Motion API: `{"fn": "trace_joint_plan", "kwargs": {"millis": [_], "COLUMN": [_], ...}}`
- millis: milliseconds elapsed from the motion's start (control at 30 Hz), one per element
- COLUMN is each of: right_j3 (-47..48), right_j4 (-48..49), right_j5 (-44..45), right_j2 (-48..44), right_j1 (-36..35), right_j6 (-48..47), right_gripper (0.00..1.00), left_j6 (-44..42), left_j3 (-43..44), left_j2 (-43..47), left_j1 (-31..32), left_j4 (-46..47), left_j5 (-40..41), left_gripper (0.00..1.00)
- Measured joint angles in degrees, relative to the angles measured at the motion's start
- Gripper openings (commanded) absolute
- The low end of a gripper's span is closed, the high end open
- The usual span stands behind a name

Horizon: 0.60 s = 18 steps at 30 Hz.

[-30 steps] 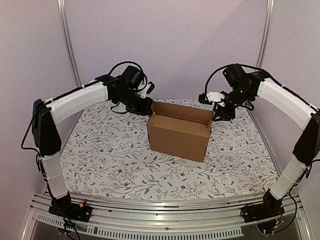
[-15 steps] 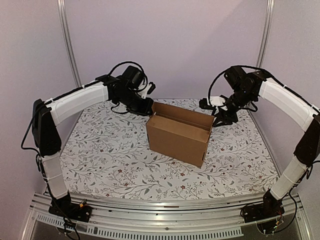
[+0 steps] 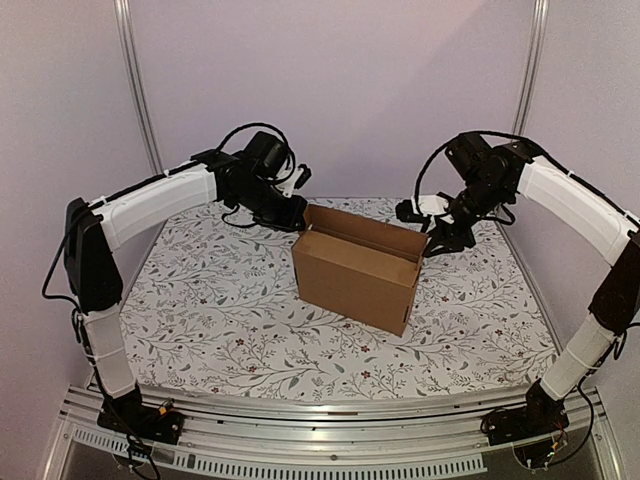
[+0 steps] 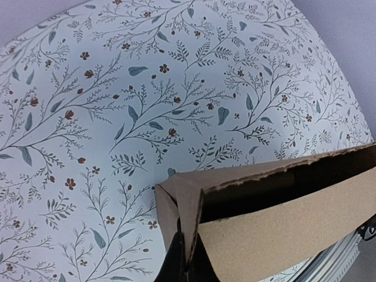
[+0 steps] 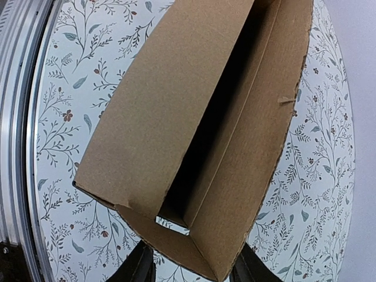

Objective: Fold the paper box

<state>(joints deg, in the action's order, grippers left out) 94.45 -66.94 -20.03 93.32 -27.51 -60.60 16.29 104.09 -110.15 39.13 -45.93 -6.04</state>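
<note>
Brown paper box [image 3: 355, 275]: corrugated and unprinted. It stands upright on the table [image 3: 220, 310], in the middle and a little toward the far side, turned at a slight angle to the near edge.
Box top: open, the inside in shadow. The far wall rises above the near wall.
Box detail: the right wrist view shows a small rectangular slot low at the end of the box, with the table's pattern visible through it.
Table cover: pale cloth printed with leafy sprigs and small red flowers.
Left end effector [image 4: 187, 265]: at the box's far left corner. The fingers are closed together, pinching the raw edge of the cardboard wall between them.
Right end effector [image 5: 194, 264]: at the box's far right corner. The fingers [image 5: 143, 263] stand apart, one on each side of the box's end corner. Cannot tell whether the pads touch the cardboard.
Arms: both reach in from the sides, arched high over the table, with the box between them.
Near edge: aluminium rail [image 3: 330, 415] carrying the two arm bases.
</note>
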Motion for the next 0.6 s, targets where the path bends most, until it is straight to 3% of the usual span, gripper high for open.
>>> {"fn": "trace_joint_plan", "kwargs": {"millis": [600], "right_j3": [-0.4], "right_j4": [-1.9], "right_j5": [1.2], "right_j2": [-1.2], "right_j1": [-1.4], "right_j6": [-1.6], "right_gripper": [0.43], "left_j6": [-0.2], "left_j3": [0.0], "left_j2": [0.0], "left_j1": [0.0], "left_j4": [0.0], "left_j5": [-0.2], "left_gripper": [0.0]}}
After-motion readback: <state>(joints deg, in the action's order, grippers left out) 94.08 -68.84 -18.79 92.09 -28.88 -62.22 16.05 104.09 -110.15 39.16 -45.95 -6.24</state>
